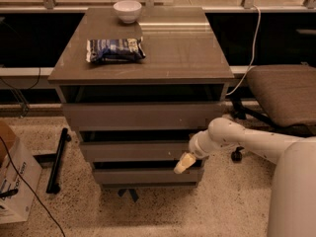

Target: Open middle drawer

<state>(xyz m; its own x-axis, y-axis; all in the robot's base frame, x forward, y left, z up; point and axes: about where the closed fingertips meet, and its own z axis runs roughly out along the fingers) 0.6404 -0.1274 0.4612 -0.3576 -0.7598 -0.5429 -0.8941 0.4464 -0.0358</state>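
The middle drawer [133, 151] is the grey-brown flat front panel between a wider top drawer [143, 115] and a narrower bottom drawer [143, 176] of the cabinet. My gripper [181, 165] is a pale tip at the end of the white arm [237, 139], which reaches in from the right. It sits at the lower right edge of the middle drawer's front, over the dark gap above the bottom drawer. Whether it touches the panel does not show.
On the cabinet top [177, 48] lie a blue snack bag [115, 49] and a white bowl [127, 10]. A brown office chair [284, 93] stands at the right, a cardboard box [15, 179] and a black bar [57, 159] at the left on the speckled floor.
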